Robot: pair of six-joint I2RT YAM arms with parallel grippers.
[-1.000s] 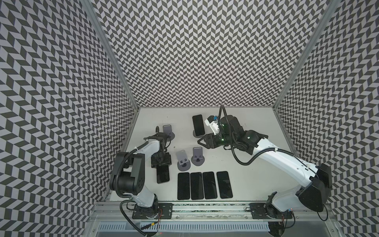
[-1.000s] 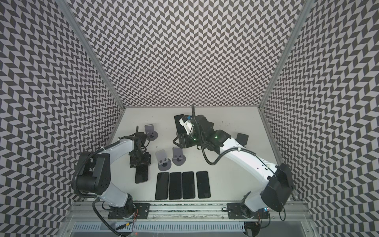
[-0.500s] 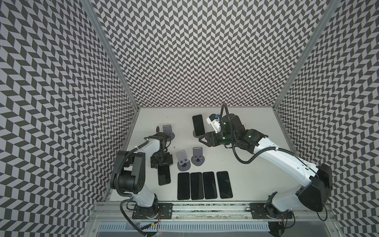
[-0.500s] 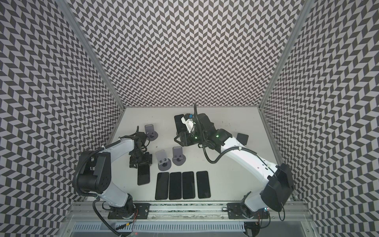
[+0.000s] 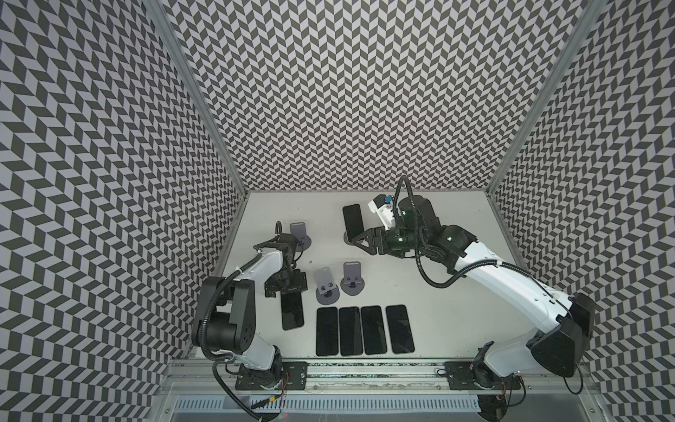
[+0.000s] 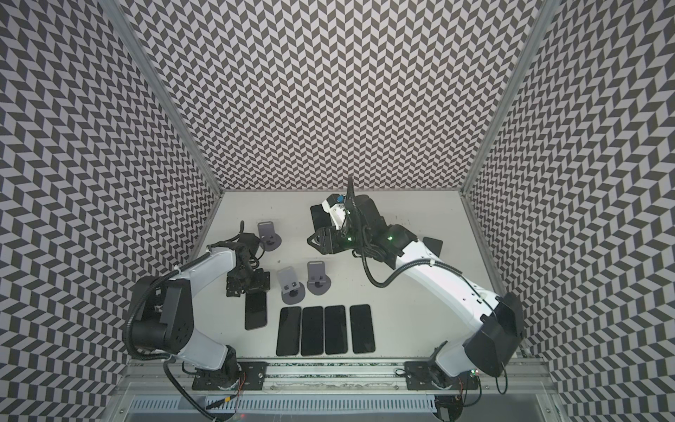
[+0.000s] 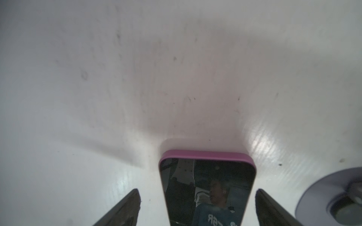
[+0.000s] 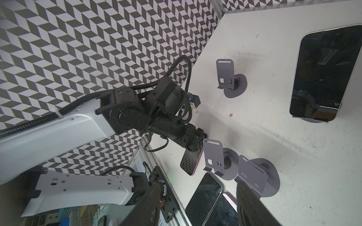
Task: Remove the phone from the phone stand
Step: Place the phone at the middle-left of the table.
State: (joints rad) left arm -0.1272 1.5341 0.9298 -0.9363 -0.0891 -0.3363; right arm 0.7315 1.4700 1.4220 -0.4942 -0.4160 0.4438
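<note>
Phone (image 8: pixel 321 74) – dark screen, upright on phone stand (image 8: pixel 309 119). Right gripper (image 8: pixel 198 184) jaws apart, empty; left gripper (image 7: pixel 197 190) spread astride pink-cased phone (image 7: pixel 207 176).

A dark phone (image 8: pixel 323 78) leans upright on its purple stand (image 8: pixel 311 120).

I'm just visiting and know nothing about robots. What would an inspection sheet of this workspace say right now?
Surface: white table, scuffed and speckled.
Job's things: one phone leaning on its stand at the rear; a pink-cased phone and a row of four phones lying flat; three empty stands.
Clutter: a small crumb; a dark flat piece, unclear what.
Grippers: left gripper open, straddling the pink-cased phone without touching; right gripper open, empty.
Cables: black hoses looping along both arms.
Surroundings: chevron-patterned walls; metal rail in front.
</note>
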